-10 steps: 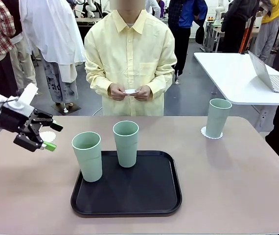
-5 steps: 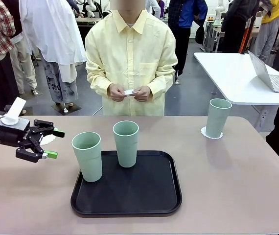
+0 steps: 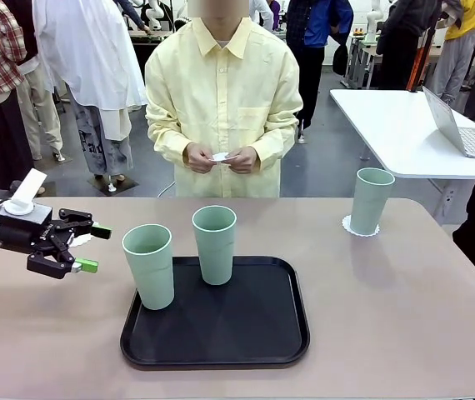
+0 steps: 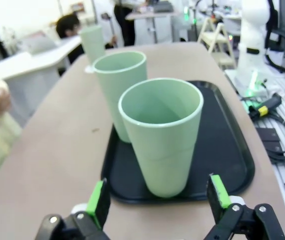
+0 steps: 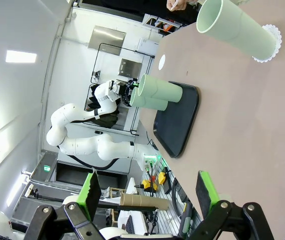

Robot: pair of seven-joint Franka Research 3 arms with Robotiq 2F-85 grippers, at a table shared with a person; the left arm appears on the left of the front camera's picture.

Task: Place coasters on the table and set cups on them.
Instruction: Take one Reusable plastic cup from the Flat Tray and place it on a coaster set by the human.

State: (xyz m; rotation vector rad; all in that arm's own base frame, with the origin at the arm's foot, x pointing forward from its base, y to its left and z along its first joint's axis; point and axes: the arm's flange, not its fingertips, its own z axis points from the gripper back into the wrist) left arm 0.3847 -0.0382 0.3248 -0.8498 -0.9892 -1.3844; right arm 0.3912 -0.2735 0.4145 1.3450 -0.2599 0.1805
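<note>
Mint-green cup [image 3: 148, 267] is set at the black tray's [image 3: 221, 346] left edge, just right of the left gripper [image 3: 93, 248], whose jaws are held wide apart. If gripped high or off-centre, it could be tipped against the second cup [image 3: 214, 246] behind it.

Bright, even overhead light leaves the cups [image 3: 147, 265] only faint, soft shadows around the black tray [image 3: 221, 333], while beyond the tray the left wrist view turns blurred and bowed.
</note>
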